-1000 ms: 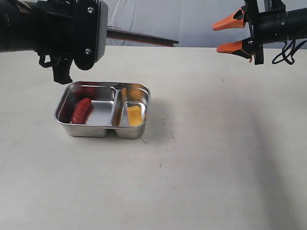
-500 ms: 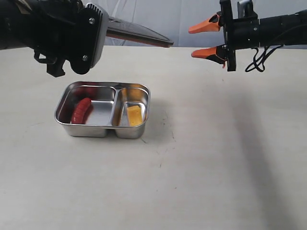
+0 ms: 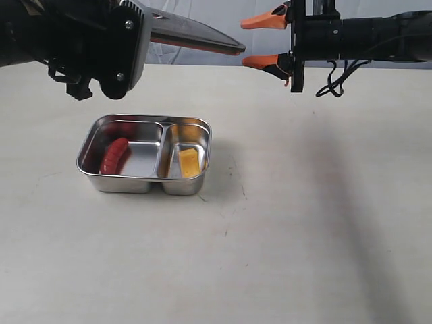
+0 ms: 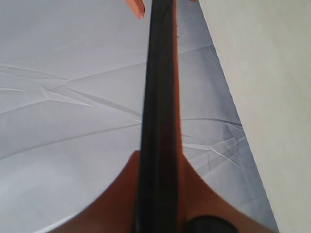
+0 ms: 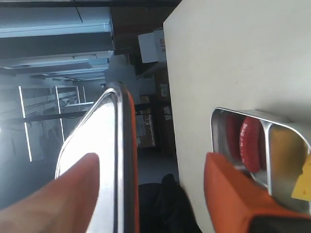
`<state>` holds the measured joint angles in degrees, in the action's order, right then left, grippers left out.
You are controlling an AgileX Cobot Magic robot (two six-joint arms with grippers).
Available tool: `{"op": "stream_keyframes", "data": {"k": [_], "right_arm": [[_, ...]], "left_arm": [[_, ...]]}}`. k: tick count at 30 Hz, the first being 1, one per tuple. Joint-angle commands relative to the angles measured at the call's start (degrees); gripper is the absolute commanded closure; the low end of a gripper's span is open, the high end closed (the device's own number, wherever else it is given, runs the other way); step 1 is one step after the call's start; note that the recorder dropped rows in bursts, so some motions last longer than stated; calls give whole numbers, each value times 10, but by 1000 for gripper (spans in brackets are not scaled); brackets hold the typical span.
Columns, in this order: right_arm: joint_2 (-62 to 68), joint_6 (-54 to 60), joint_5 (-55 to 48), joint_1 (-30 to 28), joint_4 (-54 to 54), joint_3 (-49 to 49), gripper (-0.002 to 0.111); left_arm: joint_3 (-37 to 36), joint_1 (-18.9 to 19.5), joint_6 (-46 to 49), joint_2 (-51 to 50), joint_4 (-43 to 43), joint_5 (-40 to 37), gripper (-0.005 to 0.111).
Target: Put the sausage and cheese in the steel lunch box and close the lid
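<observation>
The steel lunch box [image 3: 202,138] stands open on the table. The red sausage [image 3: 113,155] lies in its larger compartment and the yellow cheese [image 3: 188,162] in the smaller one. Above the box the dark lid [image 3: 196,37] hangs roughly level, with my left gripper [image 4: 158,162] shut on one end; it shows edge-on [image 4: 158,97] between the orange fingers [image 4: 114,204]. My right gripper [image 3: 251,42] is open at the lid's free end. In the right wrist view the lid's edge [image 5: 124,160] lies between the spread fingers [image 5: 68,194], close to one, touching neither. The box [image 5: 214,126] and sausage [image 5: 250,141] show beyond.
The left arm's black wrist housing [image 3: 101,47] hangs over the box's back left corner. A grey backdrop [image 3: 223,17] runs behind the table's [image 3: 304,223] far edge. Cables [image 3: 337,81] dangle from the right arm.
My right gripper has travelled left, still open, until its fingers reach the lid's free end. The left arm has lifted the lid slightly. Box, sausage and cheese have not moved.
</observation>
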<state>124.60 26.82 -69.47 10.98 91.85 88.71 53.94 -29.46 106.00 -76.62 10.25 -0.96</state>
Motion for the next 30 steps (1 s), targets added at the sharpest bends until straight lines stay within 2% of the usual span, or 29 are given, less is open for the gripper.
{"op": "stream_keyframes", "data": {"k": [1, 16, 18, 20, 25, 30], "right_arm": [[-1, 7, -5, 17, 31, 3, 49], [-3, 10, -5, 56, 71, 3, 50], [-4, 10, -5, 60, 73, 3, 55], [-6, 10, -5, 64, 74, 3, 67], [-9, 15, -5, 68, 74, 3, 109], [-10, 34, -5, 68, 74, 3, 108]], "left_arm": [[2, -4, -4, 0, 1, 13, 107], [2, -4, -6, 0, 1, 13, 107], [2, -4, -6, 0, 1, 13, 107], [2, -4, -6, 0, 1, 13, 107], [2, -4, -7, 0, 4, 13, 107], [2, -4, -6, 0, 6, 10, 107]]}}
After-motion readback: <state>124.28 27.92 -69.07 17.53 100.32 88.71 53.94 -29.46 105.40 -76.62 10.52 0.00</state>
